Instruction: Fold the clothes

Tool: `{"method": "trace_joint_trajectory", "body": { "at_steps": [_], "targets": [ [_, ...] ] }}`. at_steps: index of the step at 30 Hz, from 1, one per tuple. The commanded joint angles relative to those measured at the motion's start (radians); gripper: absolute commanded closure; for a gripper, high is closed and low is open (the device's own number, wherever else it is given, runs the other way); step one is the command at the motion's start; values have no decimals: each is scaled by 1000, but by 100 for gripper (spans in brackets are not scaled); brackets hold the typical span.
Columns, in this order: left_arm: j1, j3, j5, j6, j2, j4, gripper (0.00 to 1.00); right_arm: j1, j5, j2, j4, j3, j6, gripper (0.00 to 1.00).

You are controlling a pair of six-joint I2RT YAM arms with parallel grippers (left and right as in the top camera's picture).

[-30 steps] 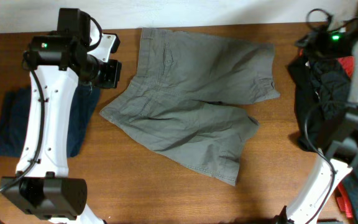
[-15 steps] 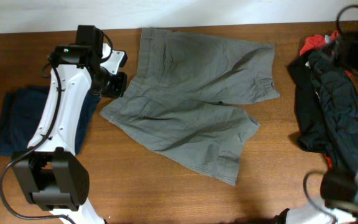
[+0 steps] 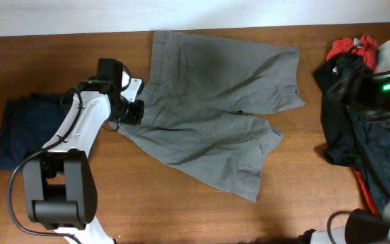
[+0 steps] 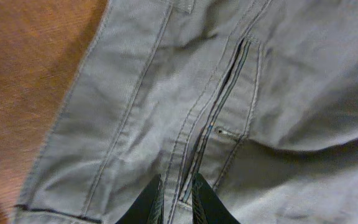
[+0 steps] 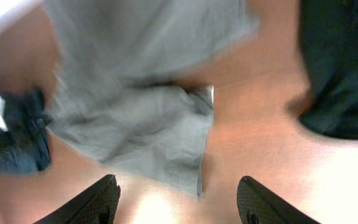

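Since a fold has to start from an edge, what matters most is how the shorts lie against the two grippers. The shorts are spread flat on the middle of the bench. The waistband is turned toward the robot's left side and runs on a slant from the far edge down to a near-left corner. Both legs are stretched away to the right, so the waist-to-hem axis is laid across the bench from left to right.

The left gripper is seen right over that near-left end of the waistband, low on the cloth. In the left wrist view the fly seam and the waistband stitching are seen directly ahead of its tips. Its jaws are held only slightly apart, and no cloth is seen pinched between them. The waistband side is therefore judged to be the left arm's.

The right gripper is shown spread wide and empty. It is held high and well apart from the shorts, above the pile of black and red garments at the right end. The leg hems lie ahead of it and toward the bench's middle, and are judged to be its nearer edge. A dark navy garment is left folded beyond the left arm, clear of the shorts.
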State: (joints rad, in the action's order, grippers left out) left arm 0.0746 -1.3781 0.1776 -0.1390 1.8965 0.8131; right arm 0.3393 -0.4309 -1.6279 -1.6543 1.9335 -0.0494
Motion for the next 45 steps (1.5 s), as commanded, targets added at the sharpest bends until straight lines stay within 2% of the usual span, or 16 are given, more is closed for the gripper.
{"method": "trace_joint_trajectory", "body": {
  "at_steps": [1,8,11,13,16,18,21,23,24,32,35,36,38,39,42,45],
  "targets": [
    [1,50,-3,-17,7,-24,83,-40,16,-18,69,-254,-8,34],
    [1,116,-65,-16,7,-47,84,-121,-167,-18,550,-763,51,34],
    [1,136,-87,-16,7,-55,84,-150,-156,-18,778,-916,32,20],
    [1,148,-96,-16,7,-55,84,-156,-156,-18,892,-983,13,22],
    [1,160,-97,-16,7,-58,84,-157,-156,-18,999,-1044,-11,30],
    [1,166,-97,-15,7,-67,84,-157,-156,-18,1047,-1074,-11,48],
    [1,167,-97,-13,7,-69,84,-157,-156,-18,1048,-1094,-11,83],
    [1,167,-97,-13,7,-68,84,-154,-136,-17,1018,-1093,-10,95],
    [1,167,-97,-13,7,-68,84,-148,-116,-14,1007,-1090,-10,96],
    [-1,167,-149,-12,7,-68,84,-109,65,1,755,-1001,-23,96],
    [-5,167,-148,-11,7,-69,84,-109,202,1,698,-985,-118,96],
    [-6,167,-148,-11,7,-69,84,-109,204,2,704,-983,-117,85],
    [-8,167,-149,-12,7,-71,84,-109,185,2,716,-980,-117,47],
    [-8,167,-149,-12,7,-72,84,-109,167,2,715,-977,-117,40],
    [-12,167,-148,-12,7,-73,84,-109,83,4,700,-970,-104,36],
    [-12,167,-148,-12,7,-72,84,-111,-108,6,658,-970,1,39]
  ]
}}
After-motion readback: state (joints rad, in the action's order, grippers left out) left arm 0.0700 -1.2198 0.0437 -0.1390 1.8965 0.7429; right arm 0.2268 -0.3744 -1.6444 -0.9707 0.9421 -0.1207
